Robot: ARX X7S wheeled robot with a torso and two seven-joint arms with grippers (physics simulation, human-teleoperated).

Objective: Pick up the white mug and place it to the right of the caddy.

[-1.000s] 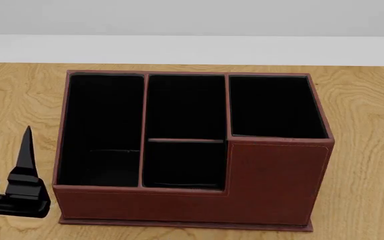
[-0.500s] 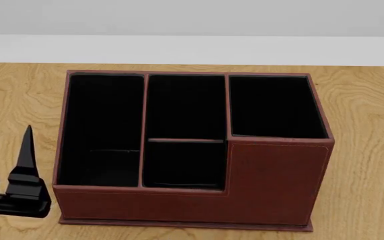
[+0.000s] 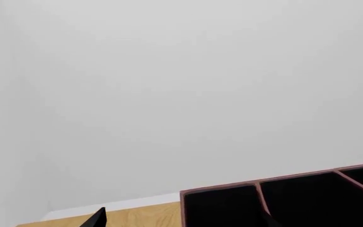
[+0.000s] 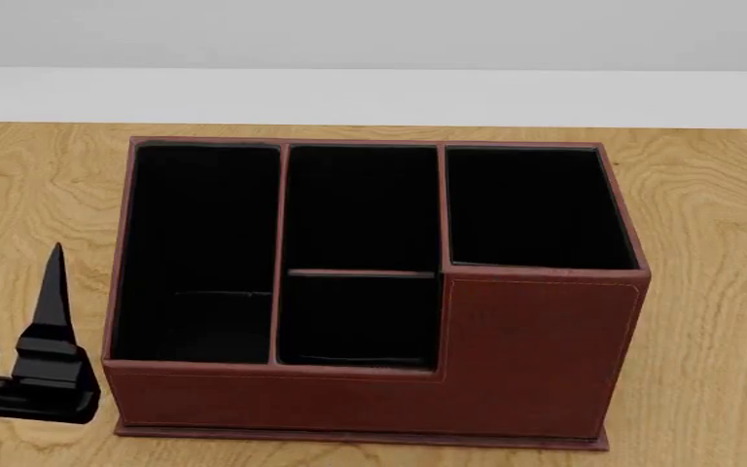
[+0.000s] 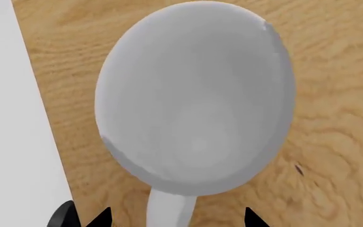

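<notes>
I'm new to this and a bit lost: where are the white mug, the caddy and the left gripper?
white mug (image 5: 194,123): right wrist view, inside bottom.
caddy (image 4: 543,355): head view, front wall.
left gripper (image 4: 52,292): head view, upright finger.

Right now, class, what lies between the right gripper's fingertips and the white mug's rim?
In the right wrist view, only the white mug's handle lies there, reaching toward the right gripper.

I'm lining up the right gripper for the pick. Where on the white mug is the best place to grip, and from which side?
Grip the white mug at its rim, from above. It stands upright with its mouth open to the right wrist camera, and its handle points toward the gripper, so one finger could go inside and one outside the wall near the handle.
</notes>
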